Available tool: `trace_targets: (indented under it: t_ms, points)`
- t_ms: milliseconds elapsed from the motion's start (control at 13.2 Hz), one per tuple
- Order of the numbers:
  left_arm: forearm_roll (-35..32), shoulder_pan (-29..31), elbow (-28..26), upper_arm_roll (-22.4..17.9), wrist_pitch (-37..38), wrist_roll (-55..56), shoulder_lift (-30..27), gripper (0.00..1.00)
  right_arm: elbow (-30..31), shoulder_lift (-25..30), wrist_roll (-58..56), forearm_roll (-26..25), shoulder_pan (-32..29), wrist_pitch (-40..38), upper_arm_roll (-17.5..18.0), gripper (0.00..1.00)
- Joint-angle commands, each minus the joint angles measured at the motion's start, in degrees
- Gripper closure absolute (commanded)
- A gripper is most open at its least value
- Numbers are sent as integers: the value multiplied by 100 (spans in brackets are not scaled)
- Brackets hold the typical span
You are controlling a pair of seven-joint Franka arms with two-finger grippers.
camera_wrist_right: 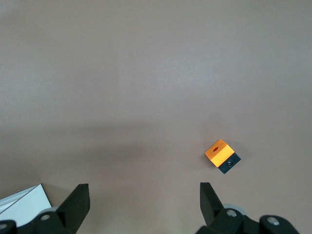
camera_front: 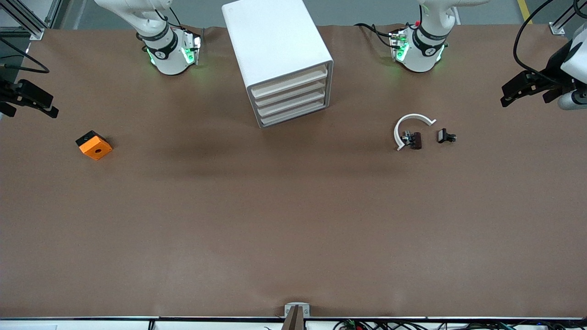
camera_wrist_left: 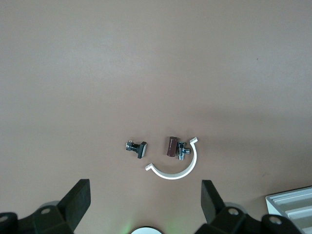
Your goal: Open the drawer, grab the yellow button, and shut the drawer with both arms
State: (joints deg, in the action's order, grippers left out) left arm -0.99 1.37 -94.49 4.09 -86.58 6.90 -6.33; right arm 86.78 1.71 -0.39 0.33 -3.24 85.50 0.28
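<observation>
The white cabinet stands at the middle of the table near the arms' bases. Its four cream drawer fronts are all pushed in, and a corner of the cabinet shows in each wrist view. The button is hidden. My left gripper hangs open and empty over bare table below the left arm's wrist. My right gripper is also open and empty, under the right arm's wrist. Neither touches anything.
An orange square block with a hole lies toward the right arm's end. A white curved band and small dark clip pieces lie toward the left arm's end. Black fixtures jut in at both ends.
</observation>
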Motion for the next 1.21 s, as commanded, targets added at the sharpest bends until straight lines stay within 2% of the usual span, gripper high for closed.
trace_targets:
  t_ms: [0,76,379,606,833,1136]
  points:
    - [-42,-5,176,-31,133,-4,71,0,-82,5,-13,-68,-98,-86,78,0]
    - [-42,-5,229,-31,133,13,88,0,-82,5,-13,-68,-90,-86,78,0]
    - [-129,-5,835,-31,133,66,772,0,-82,-4,-13,-68,-89,-86,78,0]
    - [-129,-75,853,-31,46,162,1229,0,-82,-13,-13,-59,-81,-77,87,0]
    - [-51,-110,871,4,-227,950,1617,0,-82,-22,-13,-51,-72,-77,87,0]
    - [-42,-601,975,40,-394,2979,2319,0,-73,-48,-13,-51,-46,-86,95,0]
